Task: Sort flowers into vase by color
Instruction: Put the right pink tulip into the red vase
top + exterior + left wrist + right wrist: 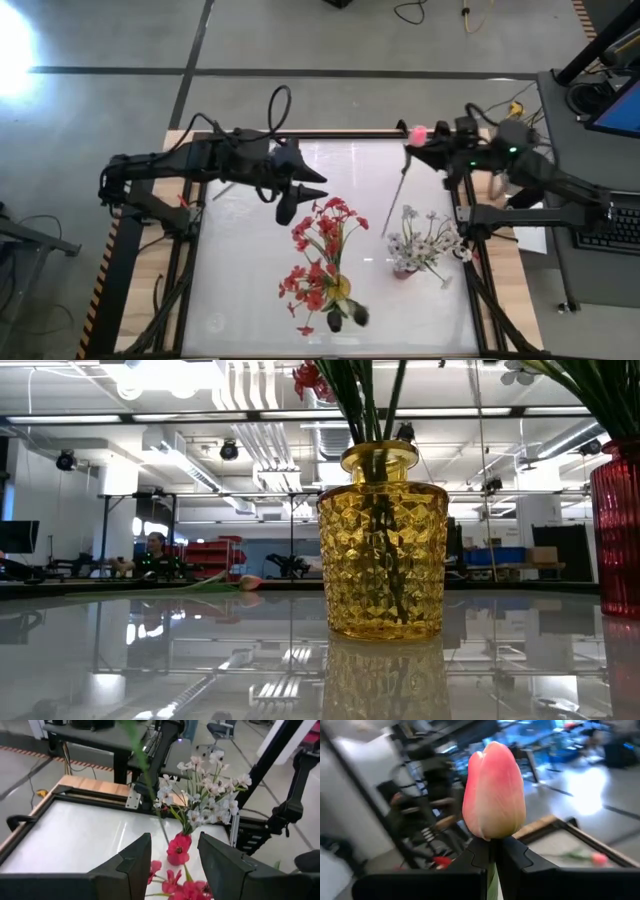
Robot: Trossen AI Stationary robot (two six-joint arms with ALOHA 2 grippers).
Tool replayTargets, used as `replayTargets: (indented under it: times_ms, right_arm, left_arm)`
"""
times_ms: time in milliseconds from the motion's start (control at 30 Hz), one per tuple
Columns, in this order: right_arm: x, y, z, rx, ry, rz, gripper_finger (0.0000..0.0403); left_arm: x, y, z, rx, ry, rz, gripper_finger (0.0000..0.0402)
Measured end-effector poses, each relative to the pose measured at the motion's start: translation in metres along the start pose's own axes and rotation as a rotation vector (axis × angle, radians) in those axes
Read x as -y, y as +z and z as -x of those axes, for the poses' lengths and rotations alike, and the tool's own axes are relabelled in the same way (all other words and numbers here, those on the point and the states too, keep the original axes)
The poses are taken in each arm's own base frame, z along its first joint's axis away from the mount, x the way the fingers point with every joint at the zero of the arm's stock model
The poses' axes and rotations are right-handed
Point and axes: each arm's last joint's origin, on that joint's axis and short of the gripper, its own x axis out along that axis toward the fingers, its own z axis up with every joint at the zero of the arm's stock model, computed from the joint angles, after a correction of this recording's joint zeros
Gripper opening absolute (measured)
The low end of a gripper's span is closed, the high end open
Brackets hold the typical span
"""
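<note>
Now the right tool [492,851] pinches a pink bud [493,790] just under its head, high above the counter [250,240]; its dangling stem [396,196] may swing and miss the vase [404,268]. Left tool [172,862] hovers part open.

Faceted yellow glass vase [382,546]: red blossoms cropped by low view's top edge. Dark red vase [621,530]: cut by right edge. Pink tulip bud [494,791]: stem hidden between dark fingers.
</note>
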Motion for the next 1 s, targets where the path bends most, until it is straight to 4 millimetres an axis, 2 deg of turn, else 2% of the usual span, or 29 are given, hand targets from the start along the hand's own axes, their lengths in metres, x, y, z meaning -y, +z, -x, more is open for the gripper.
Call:
replayTargets:
  times_ms: [167, 300, 600, 767, 1000]
  right_arm:
    - [-0.027, 0.029, 0.037, 0.013, 0.157, 0.113, 0.0013]
    - [-0.038, 0.039, 0.050, 0.001, 0.222, 0.158, 0.0013]
    - [-0.045, 0.050, 0.059, 0.037, 0.261, 0.209, 0.0013]
    - [-0.055, 0.060, 0.066, 0.037, 0.367, 0.215, 0.0013]
    - [-0.060, 0.068, 0.066, 0.036, 0.406, 0.199, 0.0013]
  left_arm:
    - [0.000, 0.003, -0.009, 0.039, -0.009, 0.050, 0.0152]
    - [0.002, 0.008, -0.010, 0.101, -0.026, 0.080, 0.0152]
    - [0.003, 0.015, -0.008, 0.172, -0.048, 0.118, 0.0152]
    - [0.003, 0.016, -0.008, 0.176, -0.049, 0.123, 0.0152]
    - [0.004, 0.018, -0.007, 0.203, -0.054, 0.102, 0.0152]
